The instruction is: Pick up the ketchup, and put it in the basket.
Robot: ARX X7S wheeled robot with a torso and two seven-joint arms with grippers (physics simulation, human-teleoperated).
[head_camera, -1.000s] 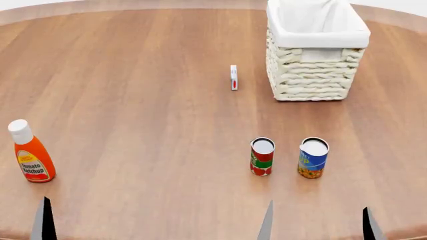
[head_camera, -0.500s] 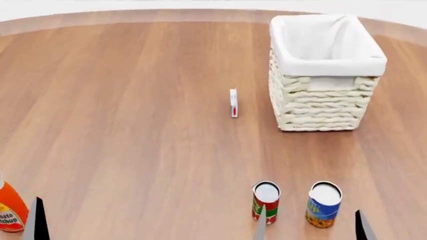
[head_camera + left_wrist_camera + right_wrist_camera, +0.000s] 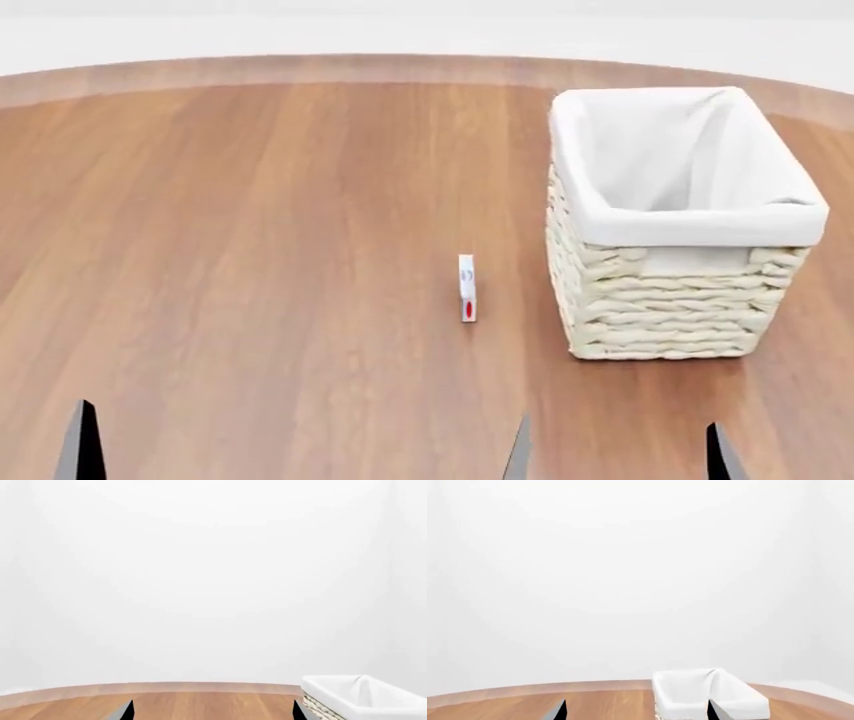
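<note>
A round wooden table (image 3: pixel 240 250) with a pale rim stands before plain white walls.

Table (image 3: pixel 267 250): warm brown wood grain w/ lengthwise streaks, paler tan band along curved far edge. Basket (image 3: pixel 667 310), right of frame: cream-white woven wicker, chunky horizontal braid pattern; plain white cloth liner folded over rim, soft grey shading in folds. Small box (image 3: pixel 467 288), centre: white w/ red patch on lower part, faint grey mark up top. Backdrop plain white. Tool tips at bottom edge: dark grey-black slivers.
</note>
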